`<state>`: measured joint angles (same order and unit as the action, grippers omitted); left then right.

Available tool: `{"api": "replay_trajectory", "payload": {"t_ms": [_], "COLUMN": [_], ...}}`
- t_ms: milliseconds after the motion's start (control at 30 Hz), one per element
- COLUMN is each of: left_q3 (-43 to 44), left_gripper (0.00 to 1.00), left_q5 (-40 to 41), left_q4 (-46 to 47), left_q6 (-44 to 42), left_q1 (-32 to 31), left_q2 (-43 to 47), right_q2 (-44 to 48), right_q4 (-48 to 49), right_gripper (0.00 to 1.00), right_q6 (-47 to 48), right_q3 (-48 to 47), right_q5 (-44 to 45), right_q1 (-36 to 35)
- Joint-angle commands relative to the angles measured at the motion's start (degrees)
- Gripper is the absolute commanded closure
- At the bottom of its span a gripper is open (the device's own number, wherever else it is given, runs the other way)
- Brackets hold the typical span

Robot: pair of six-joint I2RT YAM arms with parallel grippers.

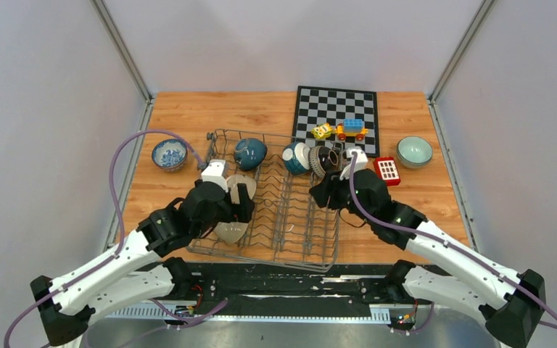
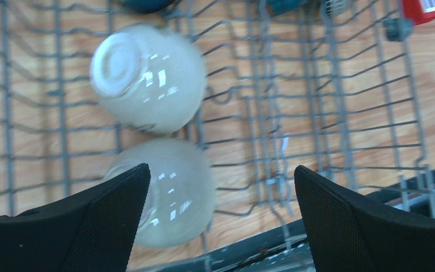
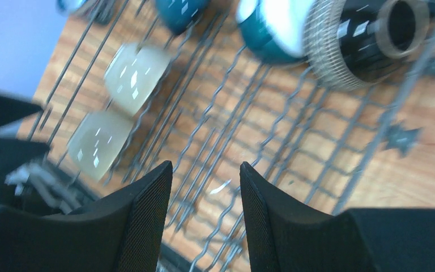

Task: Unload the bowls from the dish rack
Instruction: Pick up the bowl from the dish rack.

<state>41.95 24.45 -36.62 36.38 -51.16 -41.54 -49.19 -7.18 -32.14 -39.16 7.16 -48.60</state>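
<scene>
The grey wire dish rack (image 1: 290, 217) stands mid-table. It holds two beige bowls (image 1: 239, 187) (image 1: 230, 231), a dark teal bowl (image 1: 250, 153), a teal-and-white bowl (image 1: 295, 158) and a dark brown striped bowl (image 1: 325, 159). My left gripper (image 1: 238, 210) is open above the beige bowls. In the left wrist view (image 2: 221, 170) the near beige bowl (image 2: 175, 192) lies by the left finger and the other (image 2: 147, 76) farther on. My right gripper (image 1: 321, 194) hovers open and empty over the rack's wires (image 3: 205, 167), below the striped bowl (image 3: 362, 39).
A blue-and-white patterned bowl (image 1: 169, 154) sits on the table left of the rack. A celadon bowl (image 1: 414, 151) sits at the right. A chessboard (image 1: 336, 109) with toy blocks (image 1: 342, 130) lies behind the rack, and a red block (image 1: 386, 170) beside it.
</scene>
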Motion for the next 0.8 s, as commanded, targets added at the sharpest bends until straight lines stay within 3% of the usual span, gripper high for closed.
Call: {"api": "replay_trajectory", "payload": {"t_ms": [0,133,333,467,600,767], "left_q3": [1.5,6.6,12.8,18.3,18.0,18.0], "left_gripper": [0.01,0.02,0.04,0.04,0.06,0.06], "left_q5": [-9.4,-15.6,-24.0,-22.8,-21.4,-24.5], "left_q4": [15.4,24.8,37.7,37.0,40.8,42.9], "left_q6": [-2.4,-3.6,1.1,4.8,10.3,11.9], "left_q1": [0.6,2.1,4.4,4.6,5.9,12.2], "left_q2": [-5.9,-16.2,-29.7,-37.7,-40.8,-44.2], "right_q2": [-2.1,-5.1,-12.3,-15.5,-18.8,-22.2], "right_q4": [-2.5,-0.1,-1.5,0.0,1.6,3.3], "right_gripper": [0.49,0.5,0.44,0.43,0.43,0.43], "right_q6": [-0.9,-0.4,3.6,3.8,3.6,4.9], "right_q3": [-3.0,-4.0,-9.1,-9.8,-10.8,-13.1], "right_q5": [3.2,-2.9,-2.2,-3.0,-4.8,-8.4], "right_q1": [9.5,18.8,21.8,23.5,25.1,25.6]}}
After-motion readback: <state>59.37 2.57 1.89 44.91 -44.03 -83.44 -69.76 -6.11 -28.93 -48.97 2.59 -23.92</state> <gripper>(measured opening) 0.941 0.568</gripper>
